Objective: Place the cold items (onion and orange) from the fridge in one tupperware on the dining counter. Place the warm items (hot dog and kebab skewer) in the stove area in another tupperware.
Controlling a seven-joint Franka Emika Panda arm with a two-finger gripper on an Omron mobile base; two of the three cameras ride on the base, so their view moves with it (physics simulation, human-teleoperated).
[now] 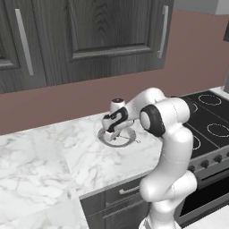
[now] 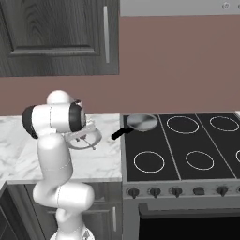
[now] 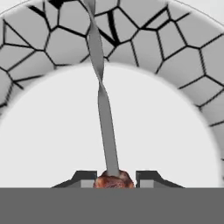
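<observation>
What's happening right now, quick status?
End effector down over plate on the counter, closing around kebab skewer. Meat end between fingertips, stick pointing away. Nothing in the way.

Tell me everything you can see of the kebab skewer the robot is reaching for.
The kebab skewer shows best in the hand view: a thin, flat, twisted grey stick, metal by its look, running up from a brownish-red chunk of meat at its near end. It lies on a plate with a white middle and a grey, crack-patterned rim, its far end crossing that rim. The gripper has its two dark fingertips on either side of the meat, closing on it. From the base views the plate sits on the marble counter beside the stove.
</observation>
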